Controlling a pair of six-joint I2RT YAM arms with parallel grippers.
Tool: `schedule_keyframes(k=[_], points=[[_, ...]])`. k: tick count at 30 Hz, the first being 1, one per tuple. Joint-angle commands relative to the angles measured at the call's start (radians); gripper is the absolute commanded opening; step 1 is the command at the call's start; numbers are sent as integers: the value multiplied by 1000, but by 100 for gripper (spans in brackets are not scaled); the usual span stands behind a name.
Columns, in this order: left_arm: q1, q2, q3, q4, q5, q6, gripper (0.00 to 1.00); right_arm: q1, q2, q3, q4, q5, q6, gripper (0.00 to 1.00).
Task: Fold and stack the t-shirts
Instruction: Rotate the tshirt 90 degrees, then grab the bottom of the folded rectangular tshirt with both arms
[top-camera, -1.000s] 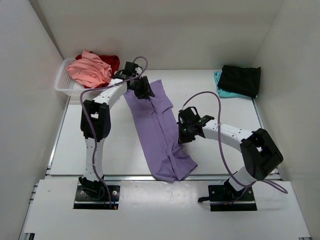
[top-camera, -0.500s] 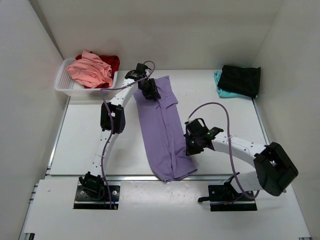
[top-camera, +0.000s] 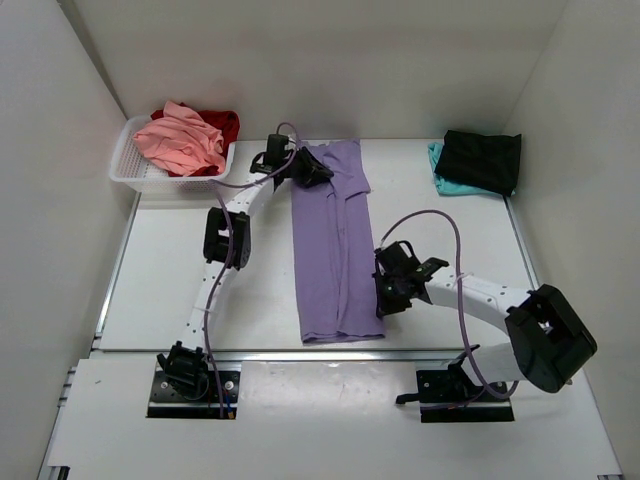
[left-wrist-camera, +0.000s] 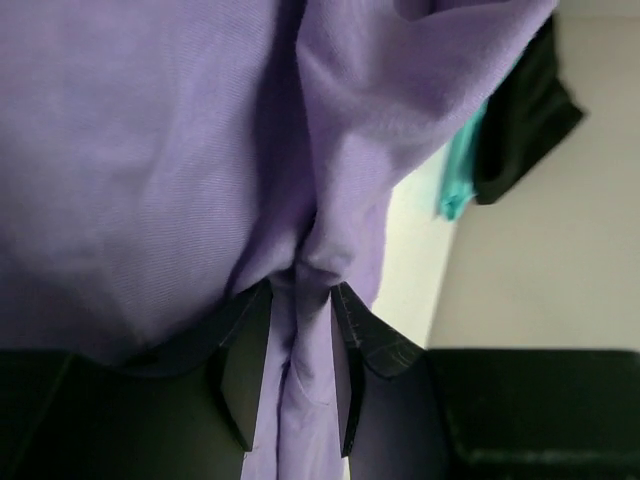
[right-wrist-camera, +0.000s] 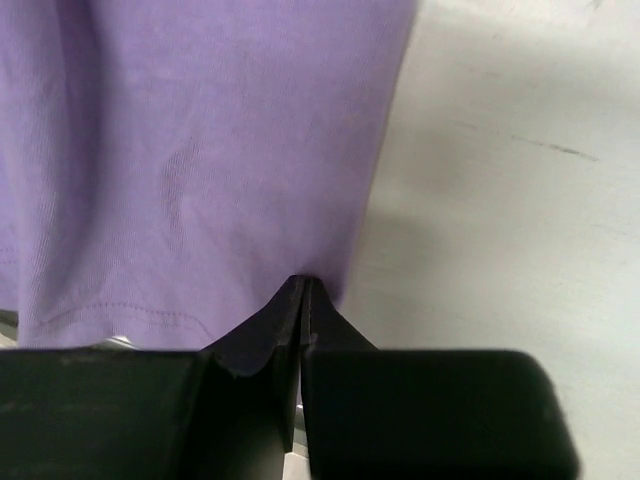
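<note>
Lavender t-shirt, narrow strip, long axis near-to-far, hem nearest

A matte white bench stands boxed in by plain white walls along its far, left and right edges, softly and evenly lit.

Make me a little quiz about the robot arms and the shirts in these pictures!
1. True or false: the lavender t-shirt touches the teal t-shirt.
2. Which shirt lies on top of the teal t-shirt? A red, B black, C salmon-pink.
3. Fill in: the left end effector and the right end effector are both shut on the ____ t-shirt.
Key: 1 false, bare table shows between them; 2 B, the black t-shirt; 3 lavender.
</note>
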Motion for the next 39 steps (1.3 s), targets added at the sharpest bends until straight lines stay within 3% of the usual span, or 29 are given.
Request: schedule_keyframes(k=[1,5,10,16,19,25,28,35,37,38,39], points=[[-1,49,6,269,26,-139,42,6,-13,42,2,56,-20,0],[15,31,107,431,96,-245,43,-80,-55,108,72,70,-76,0],[22,-77,138,273,172,-236,46,-173,93,252,184,47,-153,0],[46,-187,228,-318,183,72,48,-232,337,453,237,27,-145,0],[43,-265,239,-590,111,256,50,-232,442,557,237,13,-164,0],[46,-345,244,-938,40,479,51,-226,556,634,253,-25,-147,1],[46,-376,244,-1003,11,530,51,-204,585,649,275,-71,-155,1],[115,-595,-37,-984,-31,549,51,-132,704,820,215,-220,-211,0],[129,-763,-305,-862,-16,542,51,-106,682,830,220,-214,-218,0],[150,-820,-517,-791,-6,522,51,-95,659,823,235,-223,-215,1],[175,-947,-627,-654,33,472,50,-86,637,808,221,-211,-210,0]])
